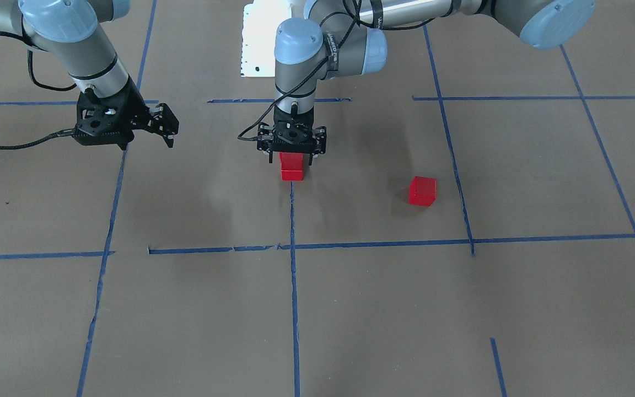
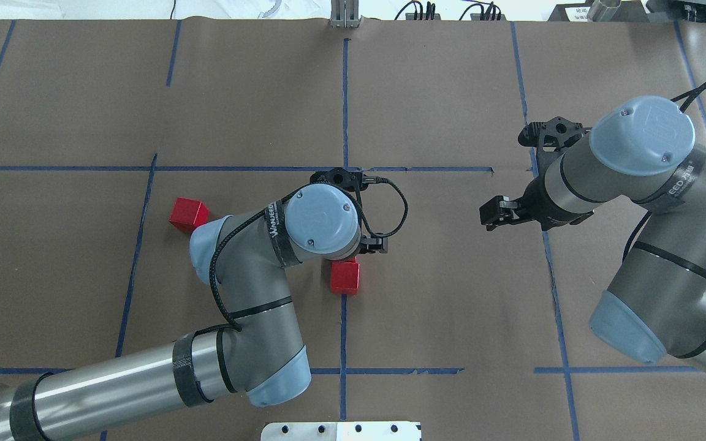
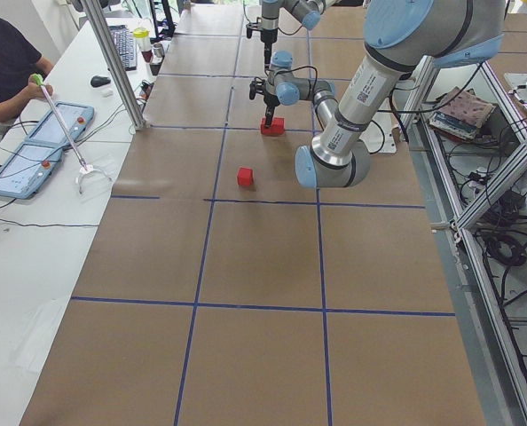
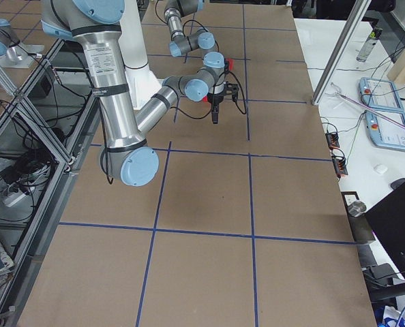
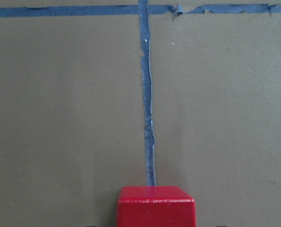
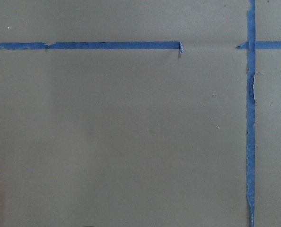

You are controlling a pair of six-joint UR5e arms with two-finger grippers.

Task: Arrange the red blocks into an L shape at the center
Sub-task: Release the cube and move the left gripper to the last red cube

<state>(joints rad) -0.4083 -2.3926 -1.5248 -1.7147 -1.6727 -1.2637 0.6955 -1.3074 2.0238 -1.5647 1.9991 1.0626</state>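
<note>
Left claw (image 1: 291,159) released astride half-hidden red block (image 1: 292,173), second red block (image 1: 422,191) apart, right claw (image 1: 168,128) splayed

Two blocks (image 1: 291,166) sit on the centre tape line (image 1: 294,309), one directly behind the other, beneath the left gripper (image 1: 291,160). Third block (image 1: 422,191) lies well apart to the robot's left, near the neighbouring tape line (image 1: 450,149). The right gripper (image 1: 170,132) hangs well apart on the opposite side.
</note>
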